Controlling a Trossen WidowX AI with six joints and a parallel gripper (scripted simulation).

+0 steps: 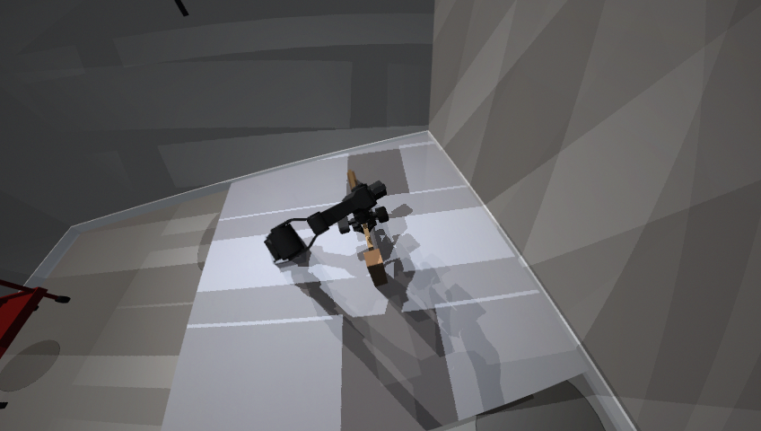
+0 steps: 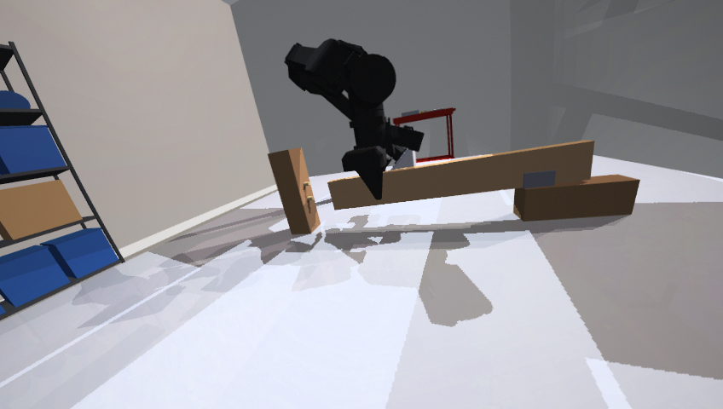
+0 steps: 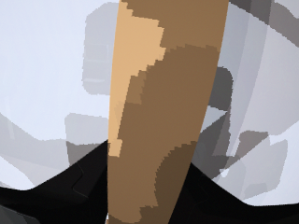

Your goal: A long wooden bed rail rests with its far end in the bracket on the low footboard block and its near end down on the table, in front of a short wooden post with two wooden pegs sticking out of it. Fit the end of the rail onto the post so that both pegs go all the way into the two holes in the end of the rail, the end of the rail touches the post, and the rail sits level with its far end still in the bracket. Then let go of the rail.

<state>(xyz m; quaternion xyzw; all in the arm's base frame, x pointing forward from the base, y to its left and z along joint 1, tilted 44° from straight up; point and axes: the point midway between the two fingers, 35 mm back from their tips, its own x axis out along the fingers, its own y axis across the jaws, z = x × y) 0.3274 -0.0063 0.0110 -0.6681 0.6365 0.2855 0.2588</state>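
The long wooden rail [image 1: 367, 234] [image 2: 456, 177] [image 3: 159, 103] slopes down toward the post. Its far end rests in the grey bracket [image 2: 538, 179] on the low footboard block [image 2: 578, 201], tipped up above the block. Its near end is raised off the table. My gripper [image 1: 365, 224] [image 2: 376, 190] [image 3: 137, 146] is shut on the rail near that end. The short wooden post [image 1: 374, 258] [image 2: 292, 194] stands apart from the rail end, with a gap between. The upper peg [image 2: 306, 185] and lower peg [image 2: 309, 200] stick out toward the rail, both bare. The holes are hidden.
The arm's base [image 1: 285, 242] stands beside the rail. A shelf with blue bins [image 2: 25, 152] is at the far left in the exterior view, and a red cart [image 2: 448, 134] is in the background. Shadows of the arm fall across the table [image 2: 304, 329].
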